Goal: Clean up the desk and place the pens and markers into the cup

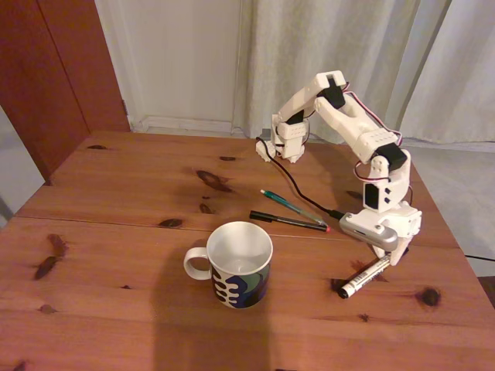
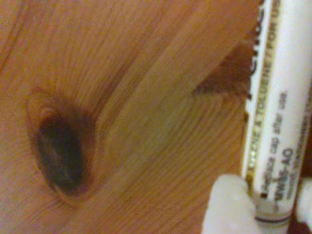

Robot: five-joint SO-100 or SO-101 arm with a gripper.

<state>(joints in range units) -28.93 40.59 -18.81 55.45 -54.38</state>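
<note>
The white marker [image 1: 365,278] with a black cap lies slanted at the desk's [image 1: 116,185] right front, cap end resting on the wood. My gripper [image 1: 393,260] is down at its upper end. In the wrist view the marker [image 2: 280,107] runs between my two white fingers [image 2: 225,207], which press on both sides of its barrel, so the gripper [image 2: 267,202] is shut on it. A teal-green pen [image 1: 288,201] and a black pen [image 1: 285,221] with a red tip lie side by side left of my arm. The patterned white cup [image 1: 236,264] stands upright in front of them, handle to the left.
A black cable [image 1: 290,182] runs over the desk from the arm's base [image 1: 282,143] to the wrist, close behind the pens. Dark knots mark the wood [image 1: 428,296] [image 2: 58,156]. The desk's right edge lies just beyond my arm. Curtains hang behind.
</note>
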